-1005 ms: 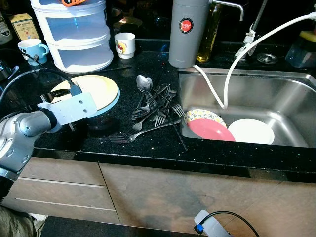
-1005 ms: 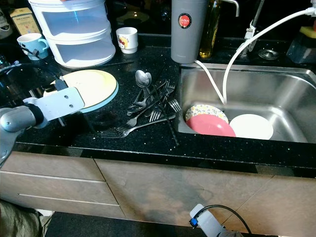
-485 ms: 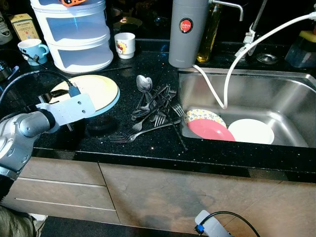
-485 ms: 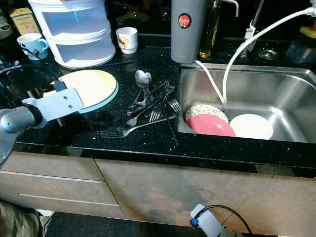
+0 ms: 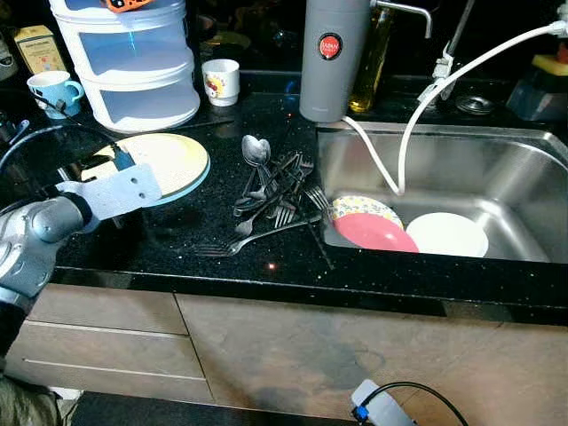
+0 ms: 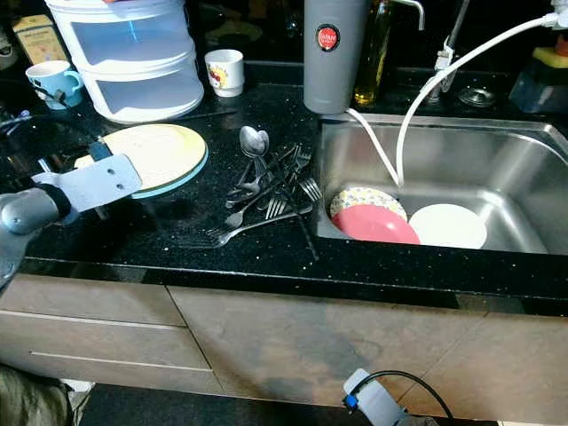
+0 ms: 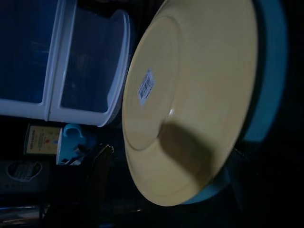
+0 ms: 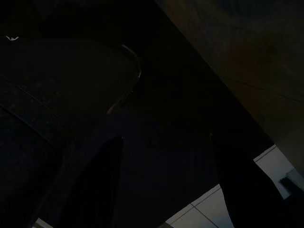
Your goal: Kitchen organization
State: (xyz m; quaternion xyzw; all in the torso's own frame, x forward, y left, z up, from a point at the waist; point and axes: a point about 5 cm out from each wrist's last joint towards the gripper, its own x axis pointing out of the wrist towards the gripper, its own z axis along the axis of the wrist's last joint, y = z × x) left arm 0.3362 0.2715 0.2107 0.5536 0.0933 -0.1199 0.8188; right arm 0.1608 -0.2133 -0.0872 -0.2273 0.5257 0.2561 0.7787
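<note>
A yellow plate lies on a blue plate on the black counter, left of a pile of forks and spoons. My left arm hovers at the plates' near left side. In the left wrist view my left gripper is open, its dark fingers standing either side of the yellow plate's near rim with nothing gripped. In the sink lie a pink plate, a patterned plate and a white plate. My right gripper hangs idle and open in the dark beside the cabinet.
A white drawer unit, a white mug and a blue mug stand at the back left. A grey flask and an oil bottle stand behind the sink. A white hose loops into the basin. One fork lies near the counter's front edge.
My left arm has drawn back a little to the left, away from the plates. The camera has shifted slightly. Plates and cutlery lie where they were.
</note>
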